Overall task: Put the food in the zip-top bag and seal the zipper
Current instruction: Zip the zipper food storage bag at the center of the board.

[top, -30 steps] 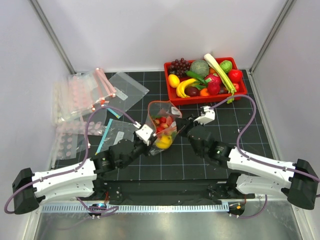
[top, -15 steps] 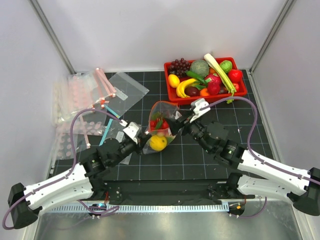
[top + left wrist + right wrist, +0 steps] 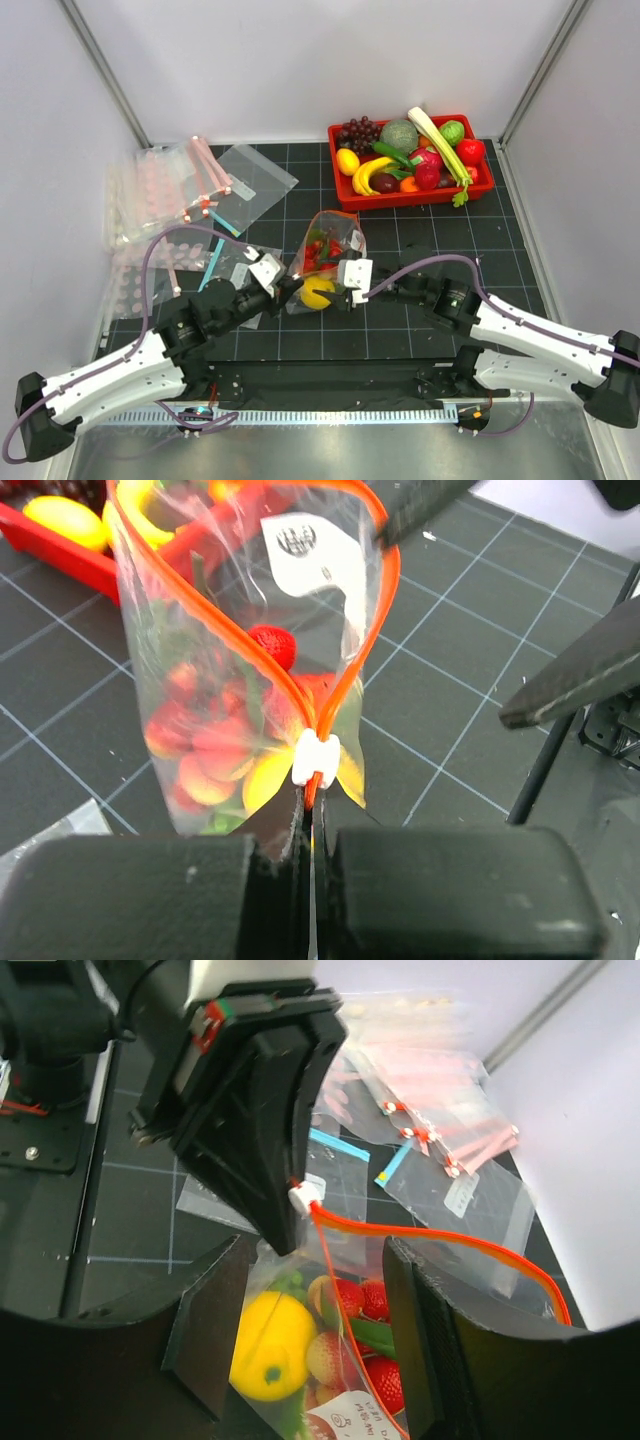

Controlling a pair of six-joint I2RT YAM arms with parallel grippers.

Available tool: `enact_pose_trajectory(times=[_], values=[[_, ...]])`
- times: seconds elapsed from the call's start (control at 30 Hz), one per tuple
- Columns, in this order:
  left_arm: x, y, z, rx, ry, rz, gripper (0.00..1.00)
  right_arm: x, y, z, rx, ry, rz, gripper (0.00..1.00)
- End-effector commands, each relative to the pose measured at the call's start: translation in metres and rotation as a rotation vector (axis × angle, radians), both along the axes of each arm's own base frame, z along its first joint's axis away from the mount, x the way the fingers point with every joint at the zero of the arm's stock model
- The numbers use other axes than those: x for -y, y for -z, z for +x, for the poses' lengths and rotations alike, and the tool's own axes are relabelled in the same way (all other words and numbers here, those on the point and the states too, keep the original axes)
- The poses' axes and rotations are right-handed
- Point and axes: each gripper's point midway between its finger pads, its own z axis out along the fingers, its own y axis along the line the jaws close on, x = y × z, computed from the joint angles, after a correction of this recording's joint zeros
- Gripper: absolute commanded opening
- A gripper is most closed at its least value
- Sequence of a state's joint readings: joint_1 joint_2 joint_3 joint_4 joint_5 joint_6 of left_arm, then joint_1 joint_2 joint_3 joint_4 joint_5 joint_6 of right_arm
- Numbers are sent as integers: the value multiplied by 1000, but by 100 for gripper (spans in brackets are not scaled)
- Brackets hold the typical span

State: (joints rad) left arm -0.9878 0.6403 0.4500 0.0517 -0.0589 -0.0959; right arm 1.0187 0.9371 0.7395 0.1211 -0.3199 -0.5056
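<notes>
The clear zip-top bag (image 3: 325,250) stands at the table's middle with its red-orange zipper (image 3: 250,650) gaping open in a loop. Inside lie the food pieces: a yellow round fruit (image 3: 272,1345), red strawberries (image 3: 375,1300) and green bits. My left gripper (image 3: 288,288) is shut on the zipper's end, just behind the white slider (image 3: 315,760); its fingers meet in the left wrist view (image 3: 312,825). My right gripper (image 3: 338,290) is open, and its fingers (image 3: 215,1330) are spread to the right of the bag, short of the slider (image 3: 305,1197), without touching it.
A red tray (image 3: 345,197) full of toy produce, with grapes, banana and celery, sits at the back right. A pile of clear bags with pink strips (image 3: 165,190) lies at the left. Two flat bags (image 3: 235,262) lie under my left arm.
My right gripper has left the bag's far mouth edge and swung down and left to the slider end, close beside my left gripper. The bag now leans lower toward the left gripper.
</notes>
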Motion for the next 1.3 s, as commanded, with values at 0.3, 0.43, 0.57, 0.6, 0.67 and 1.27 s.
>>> enact_pose_trajectory(times=[0.3, 0.43, 0.57, 0.6, 0.67, 1.27], values=[[2, -15, -12, 133, 90, -51, 0, -14, -2, -11, 126, -147, -72, 57], [4, -2, -8, 91, 85, 10, 0, -22, 2, -11, 126, -179, -109, 55], [9, 1, -12, 112, 133, 35, 0, -27, 4, -11, 120, -209, -156, 55], [9, 0, -11, 115, 129, 37, 0, -27, 9, -10, 119, -218, -182, 55], [7, 1, -11, 118, 125, 39, 0, -32, 12, -7, 113, -226, -214, 54], [7, -7, -18, 145, 156, 5, 0, -38, 26, -9, 98, -269, -259, 36]])
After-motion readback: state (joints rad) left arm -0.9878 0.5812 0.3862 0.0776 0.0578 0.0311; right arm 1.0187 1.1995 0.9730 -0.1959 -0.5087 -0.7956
